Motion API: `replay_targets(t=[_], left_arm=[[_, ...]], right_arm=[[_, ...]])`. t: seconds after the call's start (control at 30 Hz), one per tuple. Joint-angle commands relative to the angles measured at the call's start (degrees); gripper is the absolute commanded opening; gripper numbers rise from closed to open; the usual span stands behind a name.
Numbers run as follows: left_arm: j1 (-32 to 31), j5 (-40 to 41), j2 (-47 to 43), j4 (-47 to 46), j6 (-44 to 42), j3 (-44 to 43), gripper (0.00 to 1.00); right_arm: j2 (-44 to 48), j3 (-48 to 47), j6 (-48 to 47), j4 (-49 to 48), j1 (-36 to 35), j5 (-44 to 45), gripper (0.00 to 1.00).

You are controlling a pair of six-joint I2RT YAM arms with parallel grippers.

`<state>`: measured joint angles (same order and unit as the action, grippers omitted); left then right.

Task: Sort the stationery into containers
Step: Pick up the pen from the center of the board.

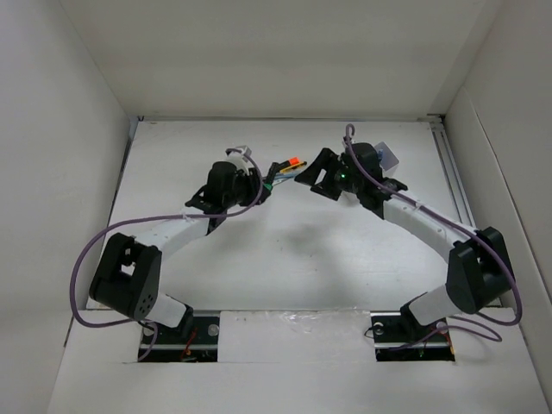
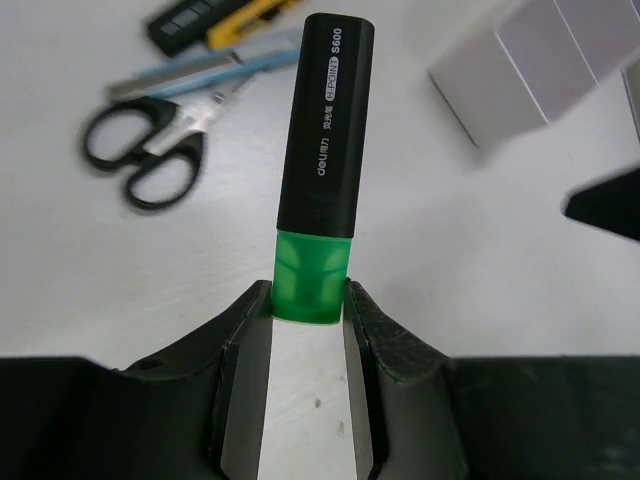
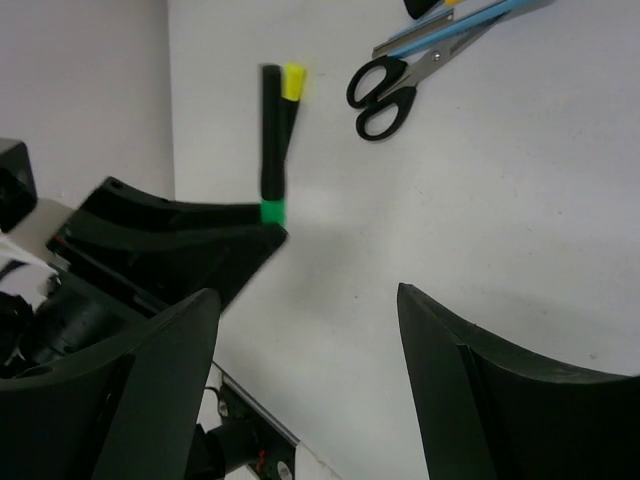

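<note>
Green-ended black marker [image 2: 325, 130] is gripped by its green end, which is clamped between the two pads of the left pincer [image 2: 308, 300]. The black barrel is projected straight out ahead of the fingertips, its printed side turned to the wrist camera. The left pincer is closed to the width of that green end and nothing else is held in it. The barrel does not touch the bench [image 2: 450, 250]. Beyond the marker's far end and to its left, black-handled scissors [image 2: 145, 150] are laid flat, with pens [image 2: 190, 75] just beside the blades and a yellow-black cutter [image 2: 215, 18] further off. A white box [image 2: 530, 60] is seen to the marker's right, well apart from it. The right pincer [image 3: 305, 295] is spread wide with nothing between its fingers, and is held near the left pincer, facing it.
</note>
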<state>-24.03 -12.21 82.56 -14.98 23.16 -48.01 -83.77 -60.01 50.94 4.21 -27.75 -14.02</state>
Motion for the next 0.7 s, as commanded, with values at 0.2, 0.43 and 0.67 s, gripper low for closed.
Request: replay_targets(t=[0.2,0.43,0.67], left_arm=[[-5.76,-12.13,-1.35,-15.87,3.65,7.31,0.08],[-5.76,-14.25,-3.02,-18.5,2.43,10.21,0.08],[-5.76,-16.01,-2.5,-20.87,2.42,10.74,0.09]], right_arm=[[-8.16,-7.4,-0.84,-2.89,-0.73,-1.28,0.78],[-10.36,-8.55,-1.37,-0.96,0.5,-0.13,0.73],[-10.98,-8.55,-0.22,-0.96,-1.34,-0.31,0.52]])
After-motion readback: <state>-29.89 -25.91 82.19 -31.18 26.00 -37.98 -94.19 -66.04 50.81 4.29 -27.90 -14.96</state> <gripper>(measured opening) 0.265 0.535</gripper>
